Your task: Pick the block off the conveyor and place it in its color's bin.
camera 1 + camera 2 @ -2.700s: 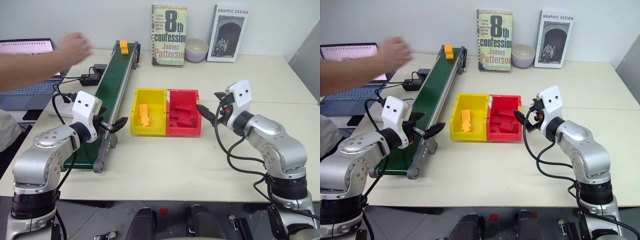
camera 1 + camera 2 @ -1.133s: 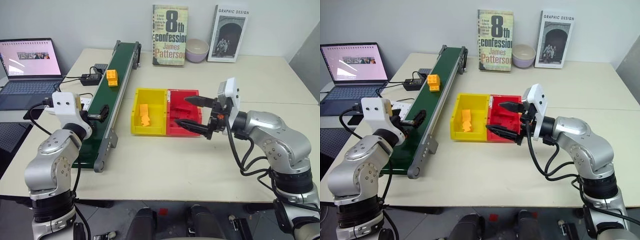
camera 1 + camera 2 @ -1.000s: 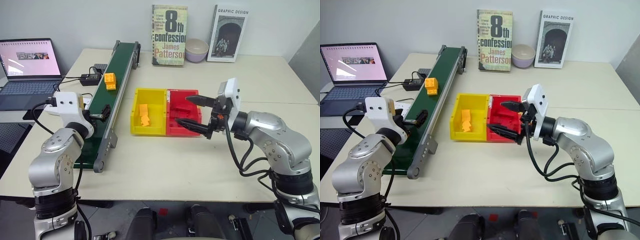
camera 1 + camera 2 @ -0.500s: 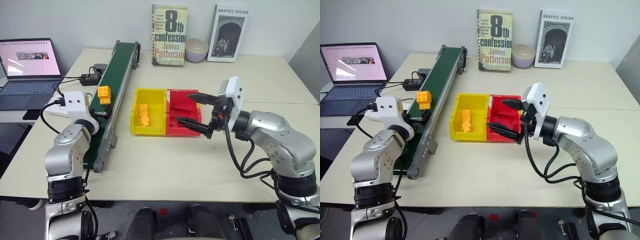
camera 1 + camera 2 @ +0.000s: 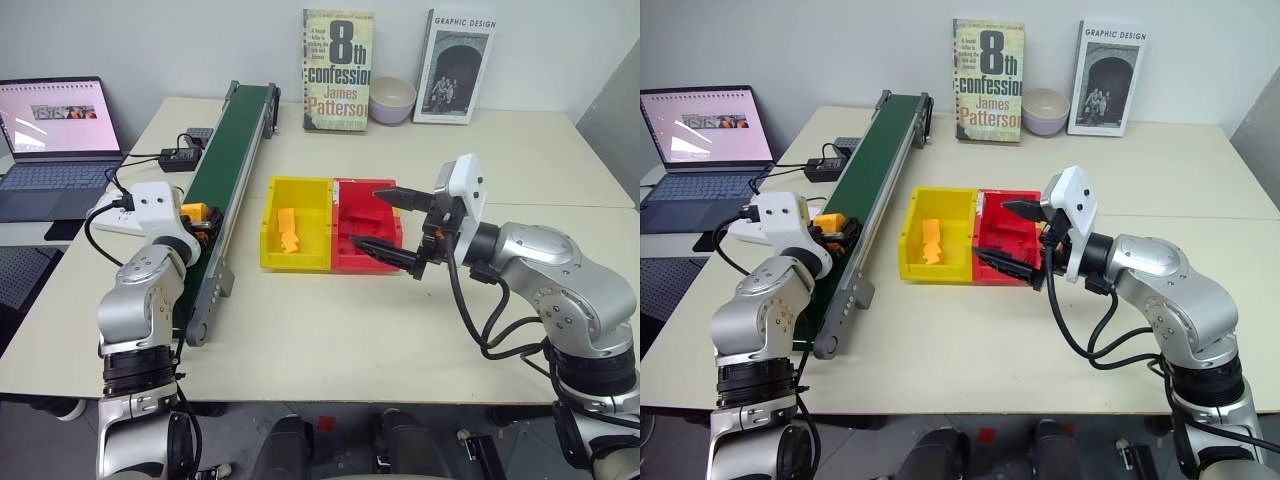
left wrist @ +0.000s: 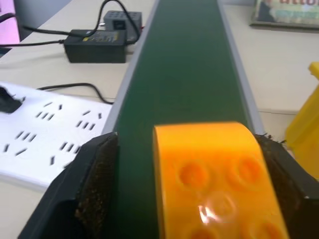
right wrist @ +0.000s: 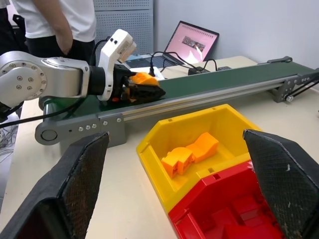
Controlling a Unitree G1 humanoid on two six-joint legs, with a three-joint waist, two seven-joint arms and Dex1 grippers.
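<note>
1. We are seeing the orange-yellow block (image 6: 214,179) sitting on the dark-green conveyor (image 5: 228,150), between the fingers of our left gripper (image 5: 840,226); one finger (image 6: 94,184) is standing apart from the block's side, and we cannot tell whether the other is touching it.
2. Our right gripper (image 5: 385,220) is hovering with its fingers spread wide, over the red bin (image 5: 385,262).
3. The yellow bin (image 5: 272,215) is joined to the red one, just beside the conveyor's rail, with orange pieces (image 7: 189,153) lying in it.
4. A white power strip (image 6: 35,144), a black adapter (image 6: 94,40) and cables are lying beside the belt, near a laptop (image 5: 55,130).
5. Two books (image 5: 338,70) and a bowl (image 5: 392,100) are standing along the wall, well apart from the bins.
6. A person (image 7: 55,25) is standing to the left of the table.
</note>
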